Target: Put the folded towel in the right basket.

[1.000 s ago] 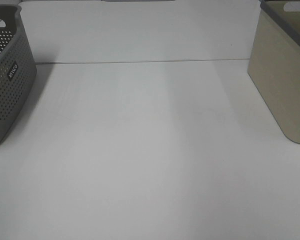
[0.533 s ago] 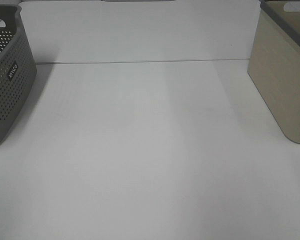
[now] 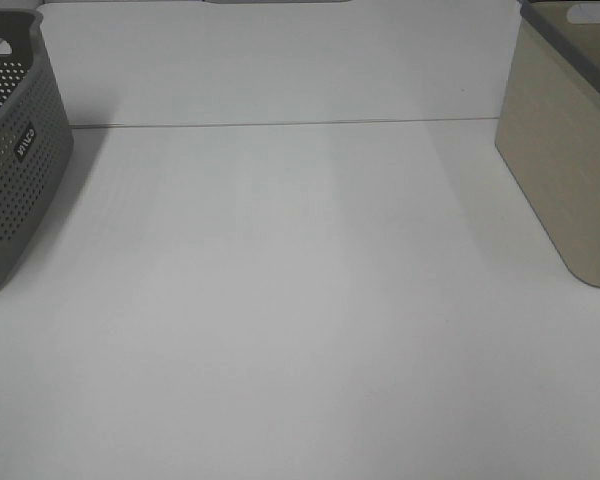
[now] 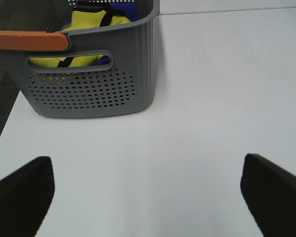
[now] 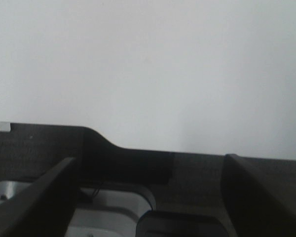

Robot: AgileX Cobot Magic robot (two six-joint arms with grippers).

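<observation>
Here, both claws, left (image 4: pixel 148 197) and right (image 5: pixel 148 197), gape wide, the left one near the perforated grey basket (image 4: pixel 89 89).

White table (image 3: pixel 300 300), plain and unpatterned. Grey basket (image 3: pixel 15 160) at the left, walls dotted with rows of small round holes, small dark label with white lettering. Beige basket (image 3: pixel 565 150) at the right, plain sides, grey rim. Inside the grey basket: yellow cloth (image 4: pixel 91 22) with black trim, a patch of blue-purple beside it. Orange strip (image 4: pixel 27 40) along the grey basket's rim. Black fingers (image 4: pixel 274 190) on both grippers.
</observation>
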